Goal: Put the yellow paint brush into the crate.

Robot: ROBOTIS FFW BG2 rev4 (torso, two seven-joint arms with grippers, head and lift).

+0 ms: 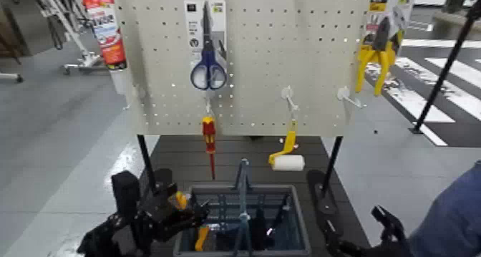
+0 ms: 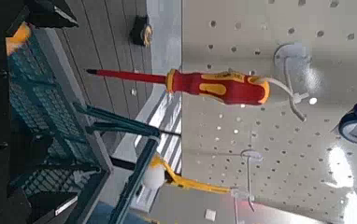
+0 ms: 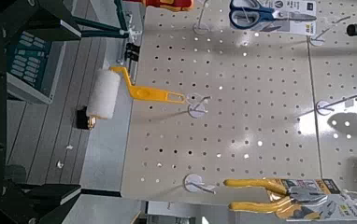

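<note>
Crate (image 1: 303,228) interior partly hidden, left claw (image 1: 205,212) over rim, right claw (image 1: 353,218) well apart

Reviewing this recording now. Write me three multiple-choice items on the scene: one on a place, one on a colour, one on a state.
1. Where is the left gripper?
A) Up at the blue-handled scissors
B) At the left side of the grey-blue slatted plastic crate
C) At the yellow-handled pliers

2. What colour is the roll on the yellow-handled paint roller?
A) White
B) Red
C) Green

3. How does the crate's centre handle stand?
A) Folded flat on the rim
B) Broken off
C) Upright

Key:
1-B: the head view shows it beside the crate's left rim, well below the white pegboard.
2-A: the roll shows white below its yellow handle in the head view, and again in the right wrist view.
3-C: the handle rises above the crate's far rim in the head view.
</note>
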